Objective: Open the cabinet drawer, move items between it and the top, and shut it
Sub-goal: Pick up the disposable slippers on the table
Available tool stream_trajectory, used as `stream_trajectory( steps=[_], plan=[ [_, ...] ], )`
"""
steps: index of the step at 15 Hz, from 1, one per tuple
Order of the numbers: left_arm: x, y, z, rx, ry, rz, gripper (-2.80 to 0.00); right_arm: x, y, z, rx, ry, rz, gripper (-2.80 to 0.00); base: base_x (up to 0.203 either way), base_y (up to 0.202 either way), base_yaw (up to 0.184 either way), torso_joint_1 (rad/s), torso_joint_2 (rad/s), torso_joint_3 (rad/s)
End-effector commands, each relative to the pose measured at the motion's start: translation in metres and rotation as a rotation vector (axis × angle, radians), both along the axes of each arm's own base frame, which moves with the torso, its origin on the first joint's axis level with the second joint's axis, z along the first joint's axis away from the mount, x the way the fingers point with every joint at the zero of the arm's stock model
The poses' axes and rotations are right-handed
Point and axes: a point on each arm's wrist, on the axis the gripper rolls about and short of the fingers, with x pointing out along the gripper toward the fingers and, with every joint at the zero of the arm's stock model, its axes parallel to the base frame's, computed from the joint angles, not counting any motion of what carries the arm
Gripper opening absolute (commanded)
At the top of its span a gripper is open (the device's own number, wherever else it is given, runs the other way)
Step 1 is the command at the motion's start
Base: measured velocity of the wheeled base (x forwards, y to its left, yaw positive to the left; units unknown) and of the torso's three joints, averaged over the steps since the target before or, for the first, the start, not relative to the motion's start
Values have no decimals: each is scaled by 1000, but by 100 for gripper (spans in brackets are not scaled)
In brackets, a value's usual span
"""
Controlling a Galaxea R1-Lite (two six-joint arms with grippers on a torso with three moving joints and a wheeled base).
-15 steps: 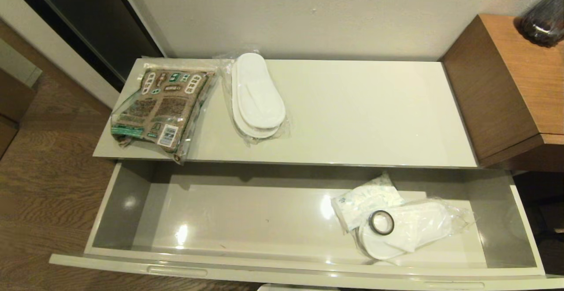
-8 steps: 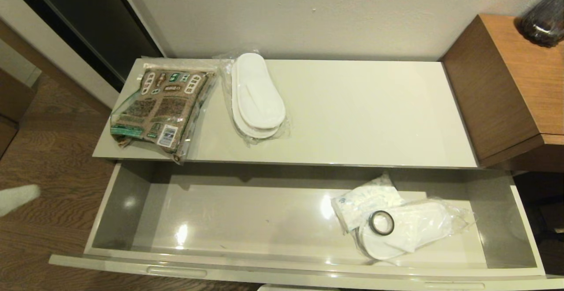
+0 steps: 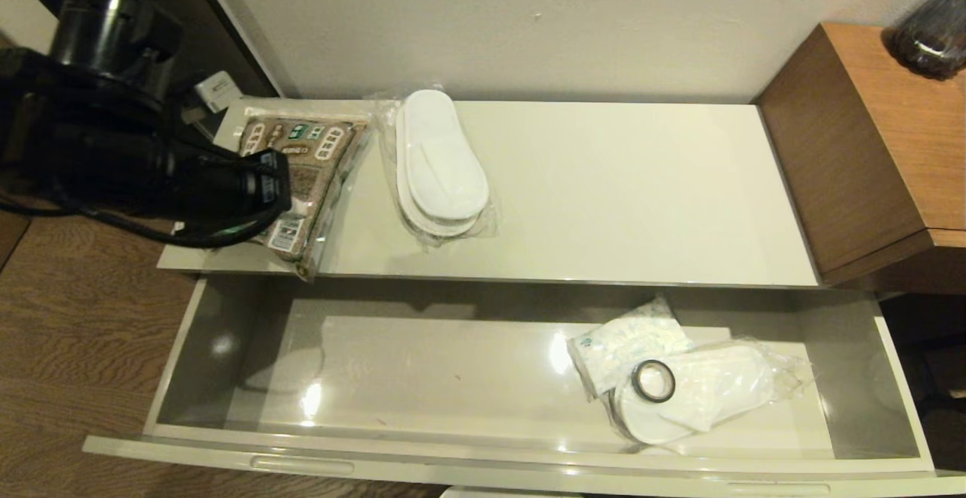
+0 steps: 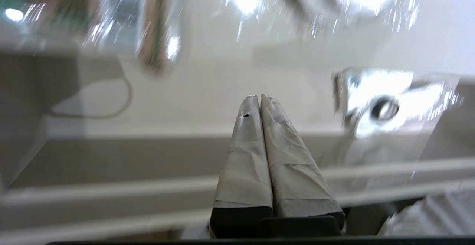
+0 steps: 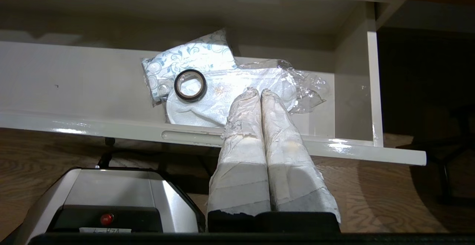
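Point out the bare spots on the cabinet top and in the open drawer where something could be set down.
On the top: everything from the wrapped slippers across to the brown wooden unit. In the drawer: from its left wall to the white sachet. Crowded: the top's left end, with the printed packet, and the drawer's right, where the tape roll lies on slippers.

Your right gripper point(image 5: 258, 92): fingers pressed together, before the open drawer point(image 5: 259, 141). Inside: tape roll point(image 5: 190, 85) atop wrapped slippers point(image 5: 222, 100), patterned sachet point(image 5: 185, 61) behind.

Hotel-like room, wrapped white slippers point(image 3: 441, 166) on low cabinet top point(image 3: 604, 196), wood floor point(image 3: 75, 317)
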Motion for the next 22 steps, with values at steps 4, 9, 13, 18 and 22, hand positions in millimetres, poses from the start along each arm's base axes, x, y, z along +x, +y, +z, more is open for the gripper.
stream_trajectory(
  steps=[4,9,13,18,22],
  plan=[
    [84,-66,-26,-33,61,0,-280,0,0,0,-1,3,0,-280,0,0,0,0,0,0],
    [99,-90,-48,17,57,24,0,0,0,0,-1,3,0,-280,0,0,0,0,0,0],
    [106,-101,-42,-31,-59,13,0,0,0,0,-1,3,0,-280,0,0,0,0,0,0],
    [112,-102,-38,-159,-88,83,0,0,0,0,-1,3,0,-280,0,0,0,0,0,0],
    [127,-109,-51,-200,-113,110,0,0,0,0,-1,3,0,-280,0,0,0,0,0,0]
  ],
)
